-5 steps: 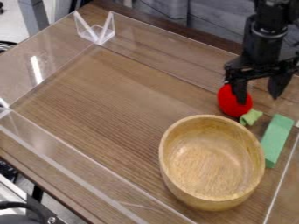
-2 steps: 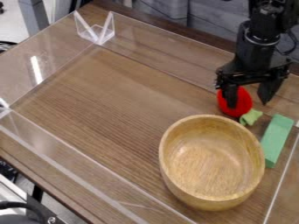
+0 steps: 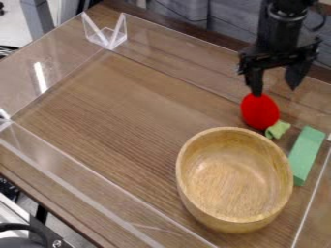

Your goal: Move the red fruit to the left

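One red fruit lies on the wooden tabletop at the right of the frame, its green cap toward the green block, just above the wooden bowl. Directly above the fruit, one fingertip reaching its top, the black gripper hangs with fingers spread, holding nothing.

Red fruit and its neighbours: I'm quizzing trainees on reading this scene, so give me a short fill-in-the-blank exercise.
1. The gripper hangs above the red fruit with its jaws ____.
2. The red fruit lies on the table, not inside the wooden ____.
3. The flat block right of the wooden bowl is coloured ____.

Missing words: open; bowl; green
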`<state>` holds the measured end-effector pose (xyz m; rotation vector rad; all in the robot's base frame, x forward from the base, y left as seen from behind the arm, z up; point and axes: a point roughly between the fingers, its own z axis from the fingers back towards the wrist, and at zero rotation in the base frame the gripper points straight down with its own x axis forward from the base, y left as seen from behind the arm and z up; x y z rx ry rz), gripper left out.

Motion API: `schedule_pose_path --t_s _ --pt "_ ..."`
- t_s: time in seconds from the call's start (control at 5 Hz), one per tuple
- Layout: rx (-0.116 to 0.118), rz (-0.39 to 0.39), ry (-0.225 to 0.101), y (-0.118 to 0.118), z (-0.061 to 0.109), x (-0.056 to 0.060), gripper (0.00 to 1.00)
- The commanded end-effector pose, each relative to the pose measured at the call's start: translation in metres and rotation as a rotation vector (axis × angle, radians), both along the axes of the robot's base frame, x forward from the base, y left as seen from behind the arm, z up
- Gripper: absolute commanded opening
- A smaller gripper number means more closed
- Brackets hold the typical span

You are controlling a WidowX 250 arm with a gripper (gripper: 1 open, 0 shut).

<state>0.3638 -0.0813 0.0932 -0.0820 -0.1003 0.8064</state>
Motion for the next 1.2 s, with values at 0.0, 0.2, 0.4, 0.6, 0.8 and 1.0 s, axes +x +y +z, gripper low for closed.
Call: schedule_pose_path --t_s 0.0,0.2,0.4,0.6,0.8,1.0 --pt "0.004 0.001 -0.059 -0.008 0.019 0.011 1.00" --pt "0.027 0.018 -0.039 -0.007 0.004 0.007 1.00" --pt "0.050 0.036 -0.023 -0.006 -0.013 0.004 1.00" --pt "0.072 0.054 -0.010 -0.003 -0.025 -0.004 1.00" --pt "0.079 0.065 -0.007 0.002 -0.026 -0.009 0.00" --pt "0.048 0.061 -0.018 0.001 -0.004 -0.013 0.00"
